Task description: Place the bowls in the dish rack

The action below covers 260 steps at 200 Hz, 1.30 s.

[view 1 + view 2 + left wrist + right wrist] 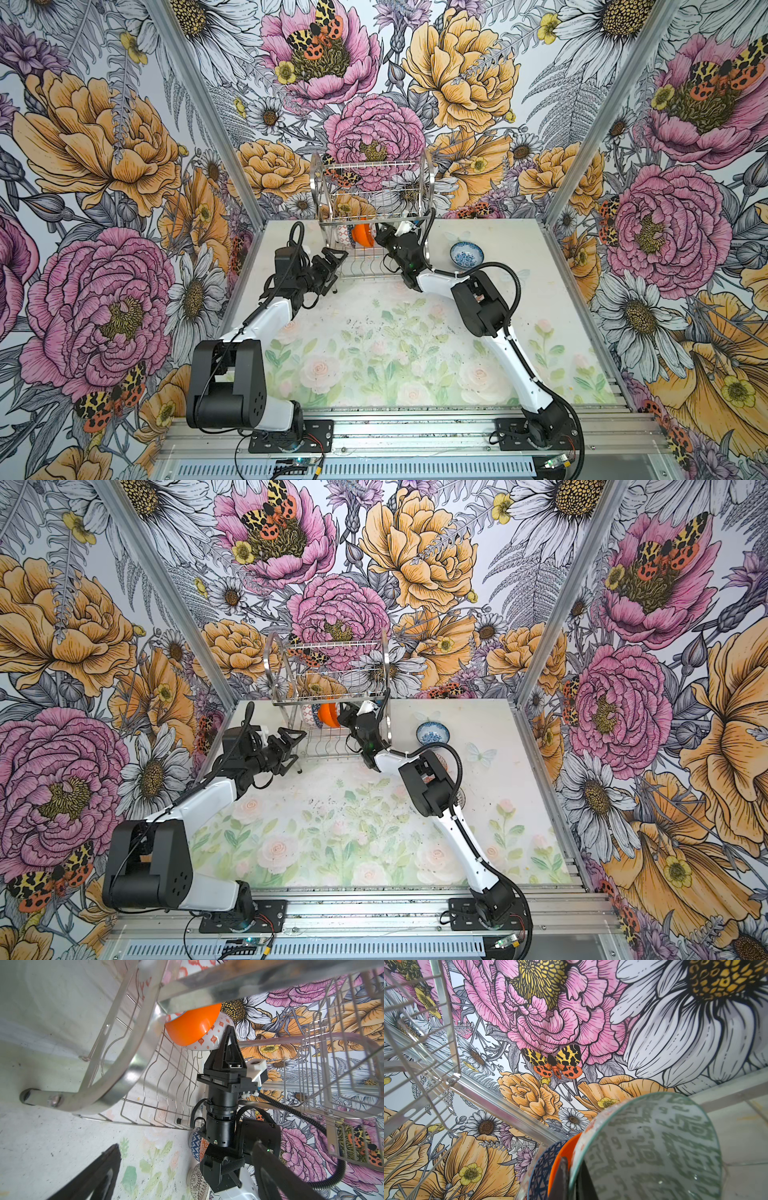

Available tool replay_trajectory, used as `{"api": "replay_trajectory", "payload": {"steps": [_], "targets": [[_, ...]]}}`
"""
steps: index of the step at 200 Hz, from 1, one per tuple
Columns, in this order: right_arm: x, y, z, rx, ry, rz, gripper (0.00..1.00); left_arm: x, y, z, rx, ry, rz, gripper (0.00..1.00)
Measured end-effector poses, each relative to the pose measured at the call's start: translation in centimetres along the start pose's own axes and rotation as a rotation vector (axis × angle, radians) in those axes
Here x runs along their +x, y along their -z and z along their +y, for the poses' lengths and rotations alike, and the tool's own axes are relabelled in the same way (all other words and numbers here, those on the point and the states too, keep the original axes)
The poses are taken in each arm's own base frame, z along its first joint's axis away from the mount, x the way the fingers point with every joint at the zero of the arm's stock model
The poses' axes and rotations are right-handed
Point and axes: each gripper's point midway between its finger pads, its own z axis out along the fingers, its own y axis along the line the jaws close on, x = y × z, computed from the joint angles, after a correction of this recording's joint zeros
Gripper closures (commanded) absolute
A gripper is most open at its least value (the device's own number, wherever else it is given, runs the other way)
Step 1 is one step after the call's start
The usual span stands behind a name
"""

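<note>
Nearest the lens in both top views: left arm [226, 386], bulky shoulder low at the front edge. Behind it, dish rack [316, 183] at the back of the table [519, 332], lower tier holding bowls on edge in a row: navy-patterned bowl [538, 1169], plain orange bowl [193, 1024], then grey-green bowl [654, 1147] at the right end. Not yet loaded: blue-white floral bowl [466, 254], upright on the table right of the rack, plus black-lattice bowl [196, 1180] partly hidden by the right arm [482, 307]. Reckon glazed ceramic: stiff, fairly light, slick, prone to chip on wire. Best taken by the rim, one finger inside, one outside; seat between two wires before letting go. Claws: right gripper [228, 1031] pinched almost closed on the grey-green rim; left gripper [334, 270] spread fully, holding nothing, just beside the rack's left front corner.
</note>
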Motion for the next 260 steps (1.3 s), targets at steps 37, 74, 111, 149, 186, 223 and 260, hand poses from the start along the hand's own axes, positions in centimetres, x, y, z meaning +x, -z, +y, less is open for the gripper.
{"api": "replay_trajectory", "payload": {"steps": [37, 74, 111, 149, 186, 223, 260], "targets": [[0.15, -0.52, -0.45, -0.006, 0.011, 0.010, 0.96, -0.01, -0.06, 0.05, 0.000, 0.001, 0.000, 0.01], [0.06, -0.71, -0.46, -0.005, 0.013, 0.020, 0.96, -0.02, -0.07, 0.06, -0.001, 0.001, 0.000, 0.01], [0.05, -0.72, -0.44, -0.005, 0.015, 0.020, 0.95, -0.01, -0.09, 0.10, -0.001, 0.003, 0.001, 0.01], [0.25, -0.63, -0.50, -0.008, 0.029, 0.027, 0.94, -0.01, -0.09, 0.10, -0.001, 0.004, 0.001, 0.01], [0.52, -0.22, -0.47, -0.009, 0.061, 0.047, 0.93, -0.02, -0.09, 0.08, 0.000, 0.004, 0.001, 0.01], [0.84, -0.01, -0.34, -0.011, 0.084, 0.072, 0.92, -0.05, -0.09, 0.03, 0.001, 0.003, -0.001, 0.01], [0.81, 0.01, -0.44, -0.001, 0.113, 0.095, 0.91, -0.12, -0.09, -0.11, 0.007, -0.001, -0.003, 0.01]]}}
